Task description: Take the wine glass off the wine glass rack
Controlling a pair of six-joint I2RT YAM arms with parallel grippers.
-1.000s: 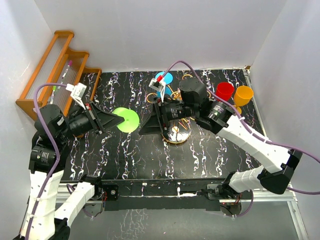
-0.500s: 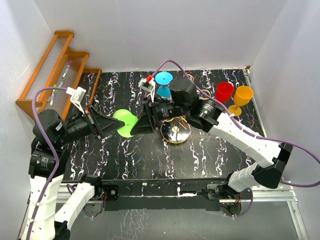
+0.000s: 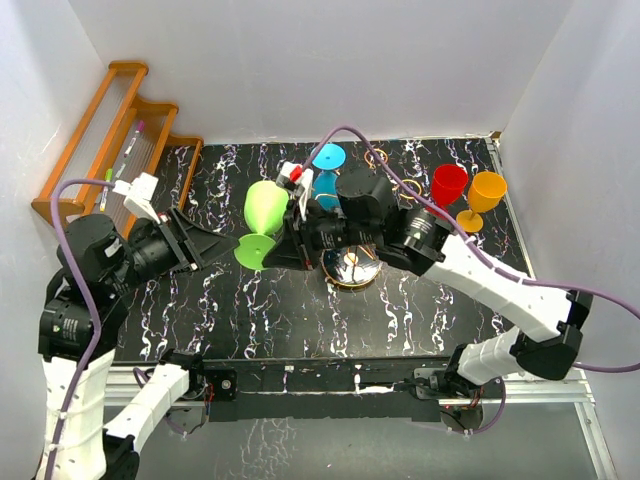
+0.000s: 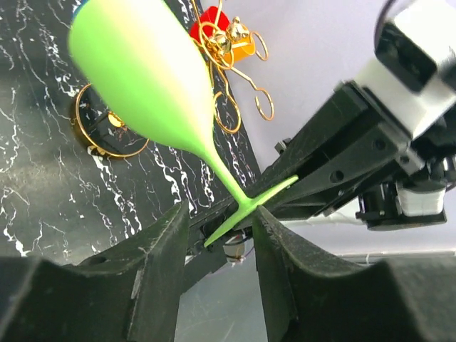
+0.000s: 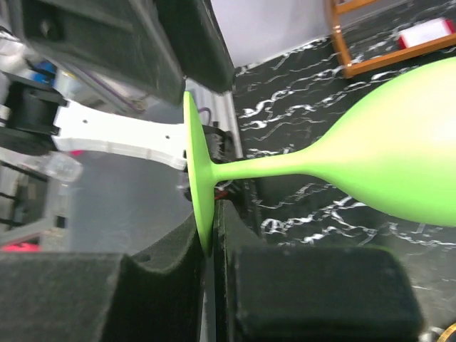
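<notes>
The green wine glass (image 3: 263, 210) hangs in the air left of the gold wine glass rack (image 3: 351, 269), clear of its ring arms. My right gripper (image 3: 274, 256) is shut on the rim of the glass's round foot (image 5: 195, 187), and the stem and bowl (image 5: 388, 165) stick out sideways. My left gripper (image 3: 232, 244) stands open just left of the foot, its fingers either side of the foot's edge (image 4: 249, 206) without gripping it. In the left wrist view the bowl (image 4: 151, 78) tilts up in front of the rack's gold loops (image 4: 235, 53).
A blue glass (image 3: 327, 158) hangs at the rack's far side. A red glass (image 3: 449, 183) and an orange one (image 3: 487, 190) stand at the back right. The wooden stepped shelf (image 3: 108, 140) holding thin objects leans in the back left corner.
My right gripper moved left and shut on the green glass's foot. My left gripper then opened and let the foot go. The glass tipped so its bowl shows.
</notes>
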